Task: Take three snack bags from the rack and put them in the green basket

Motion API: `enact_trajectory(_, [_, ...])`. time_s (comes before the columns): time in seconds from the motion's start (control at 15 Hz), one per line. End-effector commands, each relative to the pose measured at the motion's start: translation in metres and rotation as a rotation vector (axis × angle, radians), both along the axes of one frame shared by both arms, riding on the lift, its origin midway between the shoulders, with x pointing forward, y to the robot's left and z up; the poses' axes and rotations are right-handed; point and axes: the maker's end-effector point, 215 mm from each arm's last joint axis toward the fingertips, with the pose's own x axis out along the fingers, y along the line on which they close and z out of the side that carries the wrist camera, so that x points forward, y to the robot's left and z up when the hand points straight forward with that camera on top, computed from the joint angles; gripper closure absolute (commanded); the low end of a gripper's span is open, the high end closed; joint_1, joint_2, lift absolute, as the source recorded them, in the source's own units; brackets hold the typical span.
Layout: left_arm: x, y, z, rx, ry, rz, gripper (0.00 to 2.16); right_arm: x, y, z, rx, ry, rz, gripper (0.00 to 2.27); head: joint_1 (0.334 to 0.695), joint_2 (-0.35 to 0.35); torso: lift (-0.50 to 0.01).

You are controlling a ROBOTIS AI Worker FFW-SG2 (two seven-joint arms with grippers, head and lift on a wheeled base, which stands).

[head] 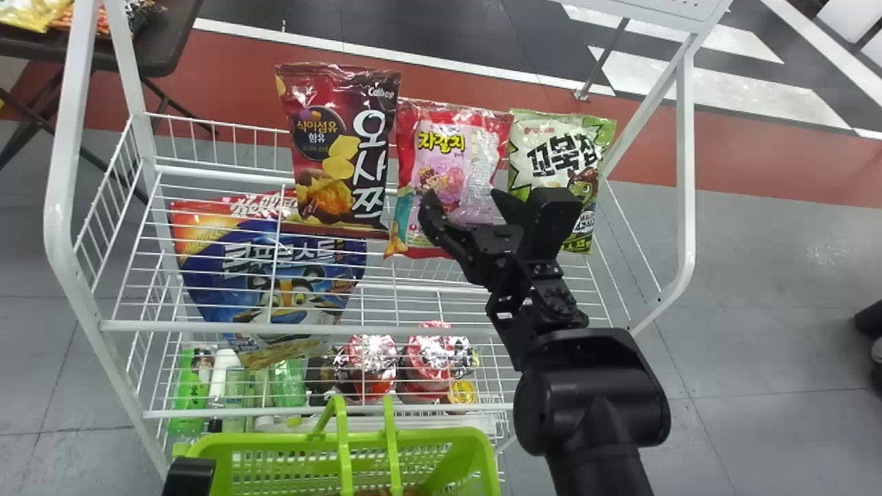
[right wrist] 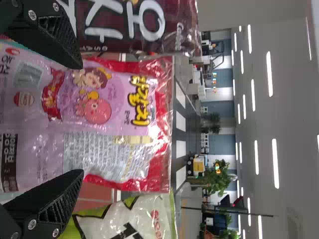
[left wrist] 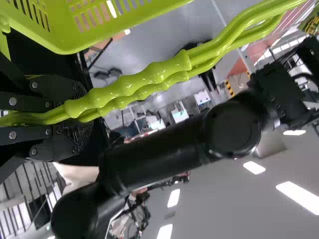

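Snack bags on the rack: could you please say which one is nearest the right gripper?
The pink bag, between the maroon bag and green bag; the right gripper has its fingers spread before it.

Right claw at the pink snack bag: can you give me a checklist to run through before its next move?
1. Right claw open: ok, its fingers stand apart.
2. Pink snack bag lined up: ok, it lies across the gap between those fingers.
3. Clearance from the maroon snack bag: cannot tell; one finger overlaps it in the right wrist view.
4. Left claw on the handles of the green basket: ok, it is shut on them.
5. Number of snack bags in the basket: cannot tell, its inside is mostly hidden.
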Motion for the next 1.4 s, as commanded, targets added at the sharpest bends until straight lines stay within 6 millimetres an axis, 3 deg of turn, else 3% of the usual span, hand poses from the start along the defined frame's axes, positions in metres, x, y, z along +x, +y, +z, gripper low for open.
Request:
enact_trajectory(0.0, [0.0,-0.001,0.0,0.002,-0.003,-0.008,1.71,0.01,-0.011,-0.006,-0.004,0.031,-0.003,0.1,0.695,-0.35,-0.007])
enact_trajectory(0.13, [0.001,-0.002,-0.001,0.009,-0.009,-0.01,1.71,0.014,-0.003,-0.023,0.016,0.106,0.061,0.88,0.695,-0.35,-0.007])
enact_trajectory(0.27, [0.002,-0.002,-0.001,0.009,-0.01,-0.01,1.71,0.014,-0.003,-0.034,0.027,0.159,0.071,2.06,0.695,-0.35,-0.007])
enact_trajectory(0.4, [0.002,-0.002,-0.005,0.022,-0.01,-0.008,1.71,0.005,0.007,-0.03,0.031,0.124,0.094,2.15,0.695,-0.35,-0.007])
enact_trajectory(0.93, [0.002,-0.004,-0.006,0.028,-0.015,-0.014,1.71,-0.032,-0.019,0.027,0.026,0.007,0.037,2.17,0.695,-0.35,-0.007])
enact_trajectory(1.07, [0.005,-0.001,-0.006,0.029,-0.017,-0.008,1.71,-0.054,-0.029,0.048,0.071,-0.015,0.03,2.16,0.695,-0.35,-0.007])
enact_trajectory(1.33, [0.017,0.003,-0.004,0.028,-0.033,0.008,1.71,-0.131,-0.032,0.096,0.031,-0.06,0.051,2.16,0.695,-0.35,-0.007])
